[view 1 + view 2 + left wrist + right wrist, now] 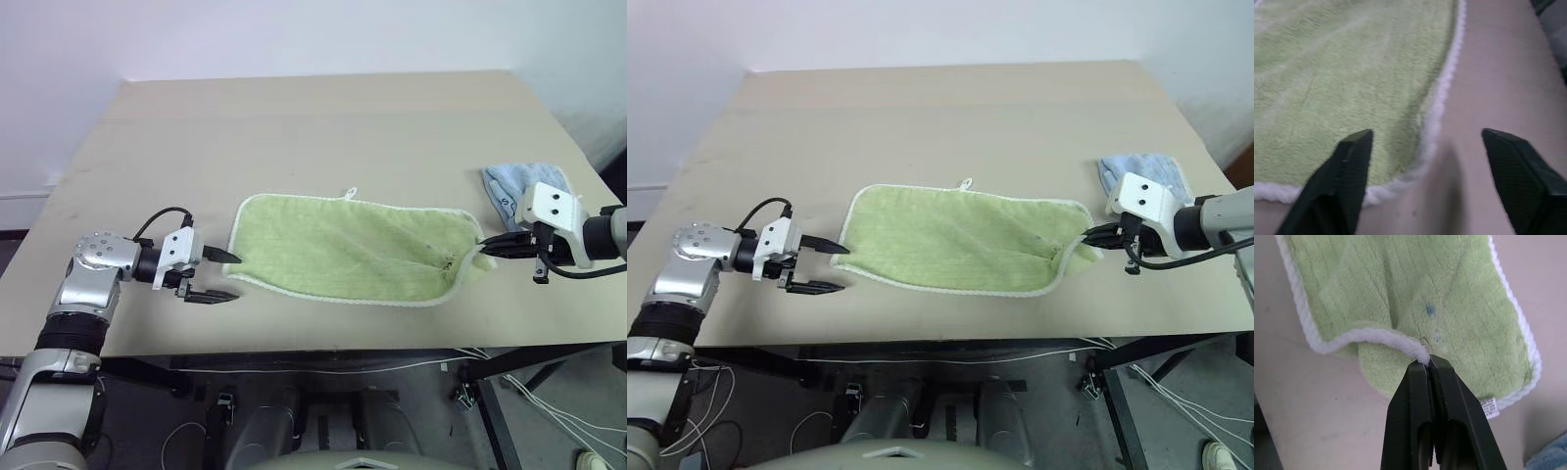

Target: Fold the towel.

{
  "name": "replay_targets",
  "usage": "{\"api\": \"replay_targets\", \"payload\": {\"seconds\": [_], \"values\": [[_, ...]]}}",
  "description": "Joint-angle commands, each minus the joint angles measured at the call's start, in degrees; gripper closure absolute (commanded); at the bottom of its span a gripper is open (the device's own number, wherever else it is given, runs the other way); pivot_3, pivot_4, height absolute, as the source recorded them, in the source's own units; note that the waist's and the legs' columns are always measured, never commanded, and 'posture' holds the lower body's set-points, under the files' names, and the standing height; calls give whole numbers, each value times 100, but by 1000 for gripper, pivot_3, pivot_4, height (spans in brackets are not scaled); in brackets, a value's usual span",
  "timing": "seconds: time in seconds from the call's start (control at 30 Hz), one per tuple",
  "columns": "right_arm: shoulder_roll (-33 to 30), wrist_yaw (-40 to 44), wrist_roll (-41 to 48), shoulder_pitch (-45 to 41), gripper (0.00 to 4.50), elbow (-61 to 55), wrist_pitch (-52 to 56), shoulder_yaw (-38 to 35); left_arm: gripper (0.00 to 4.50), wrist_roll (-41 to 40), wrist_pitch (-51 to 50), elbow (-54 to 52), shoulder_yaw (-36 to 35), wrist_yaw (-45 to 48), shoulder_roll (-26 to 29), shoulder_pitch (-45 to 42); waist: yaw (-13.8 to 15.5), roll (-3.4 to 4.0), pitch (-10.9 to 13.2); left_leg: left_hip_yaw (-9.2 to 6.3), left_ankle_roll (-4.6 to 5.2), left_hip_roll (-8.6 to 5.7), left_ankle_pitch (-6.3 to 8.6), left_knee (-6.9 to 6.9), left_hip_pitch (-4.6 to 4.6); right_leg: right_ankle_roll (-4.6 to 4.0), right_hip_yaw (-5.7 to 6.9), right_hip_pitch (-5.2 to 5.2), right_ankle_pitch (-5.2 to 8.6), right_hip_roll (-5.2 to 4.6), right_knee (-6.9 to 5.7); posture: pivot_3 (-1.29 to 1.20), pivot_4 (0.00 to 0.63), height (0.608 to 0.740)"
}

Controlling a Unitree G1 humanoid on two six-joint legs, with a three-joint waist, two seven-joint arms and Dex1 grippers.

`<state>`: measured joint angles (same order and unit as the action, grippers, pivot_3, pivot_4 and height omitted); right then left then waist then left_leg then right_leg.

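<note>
Towel (353, 250) lies flat mid-table, R gripper (1428, 363) clamped on its 3 o'clock edge, L gripper (231, 276) spread apart at the 9 o'clock corner w/ nothing held; risk: L closes on bare table, fold skews.

The light blue cloth (521, 186) at about three o'clock on the desk (323, 127) is partly covered by the right gripper (482, 249) and its white housing, so its full outline cannot be made out; in the right wrist view only a sliver of it (1552, 458) enters at the picture's corner. The pinched white edging of the towel (1415, 298) disappears between the closed black fingers (1447, 396). The small dark marks (1430, 310) on the terry are too small to identify. In the left wrist view the towel (1342, 83) runs off the picture's edges, and the whole close view is blurred. The desk's near corners are cut off in the head views.
</note>
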<state>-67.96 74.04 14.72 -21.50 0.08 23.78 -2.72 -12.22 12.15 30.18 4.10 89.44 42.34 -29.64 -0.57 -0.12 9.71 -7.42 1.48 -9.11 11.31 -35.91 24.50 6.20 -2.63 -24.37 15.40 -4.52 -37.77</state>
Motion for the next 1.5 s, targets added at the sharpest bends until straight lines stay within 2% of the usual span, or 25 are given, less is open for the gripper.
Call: {"api": "replay_targets", "payload": {"seconds": [0.03,0.2,0.27,0.37,0.5,0.6,0.8,0.9,1.03,1.13,1.33,1.5], "values": [[-46,-35,6,-106,4500,-91,-19,-138,2099,-2,138,86,4,9,-48,-112,-11,0,0,0,0,0,0,1,0,0,0,-1,0,0,1,0,150,740],[-41,-69,5,-107,4500,-103,-22,-135,3831,-99,-18,99,13,182,-96,-105,-9,0,0,0,0,0,0,2,0,1,0,-1,-1,1,1,0,150,740],[-45,-79,0,-96,4500,-105,-33,-136,4489,-449,-674,-159,-8,287,-24,-74,-8,0,0,0,0,0,0,2,0,1,0,-1,-1,1,1,0,150,740],[-50,-91,0,-70,4500,-116,-40,-148,4489,-791,-1251,-420,-14,306,183,-21,-11,0,0,0,1,0,0,1,0,1,0,-1,0,2,1,0,150,740],[-49,-76,55,13,4500,-174,-6,-181,4489,-670,-1315,-59,-248,185,346,-105,-19,4,-2,0,1,0,0,3,-2,1,-1,-1,0,2,0,0,150,740],[-145,-3,119,188,4500,-290,40,-296,4489,-731,-1681,-197,-228,283,685,10,-15,1,0,-1,1,0,0,2,-1,1,0,-1,0,2,0,0,150,740],[-486,242,376,729,4500,-310,251,-1071,4489,-920,-1662,-601,-223,306,1431,639,-11,13,4,1,3,1,2,11,-1,0,-3,-2,0,1,7,0,150,740],[-567,375,450,1258,4500,-389,325,-1527,4489,-1112,-1813,-791,-334,306,1575,897,6,12,4,0,3,2,2,17,-3,-2,-3,0,2,1,9,0,150,740],[-521,453,673,1725,4500,-635,553,-1982,4489,-1252,-2037,-1098,-447,306,1602,1049,3,13,5,0,3,1,2,18,-2,-16,-3,3,9,-1,16,0,150,740],[-477,401,708,1822,4500,-649,568,-2027,4489,-1208,-2183,-1141,-497,140,1482,867,-13,14,4,0,3,2,2,20,-3,-17,-3,3,10,-2,16,0,150,740],[-219,131,814,887,4500,-346,596,-1412,4489,-1215,-2552,-178,-575,-120,972,-361,-8,12,4,0,3,2,2,12,-1,-16,0,5,9,-2,17,0,150,740],[204,-148,653,-66,4500,280,490,-852,4489,-770,-2275,1020,-359,-60,706,-1289,-23,11,5,1,4,1,2,19,-1,2,0,2,-1,0,24,0,150,740]]}}
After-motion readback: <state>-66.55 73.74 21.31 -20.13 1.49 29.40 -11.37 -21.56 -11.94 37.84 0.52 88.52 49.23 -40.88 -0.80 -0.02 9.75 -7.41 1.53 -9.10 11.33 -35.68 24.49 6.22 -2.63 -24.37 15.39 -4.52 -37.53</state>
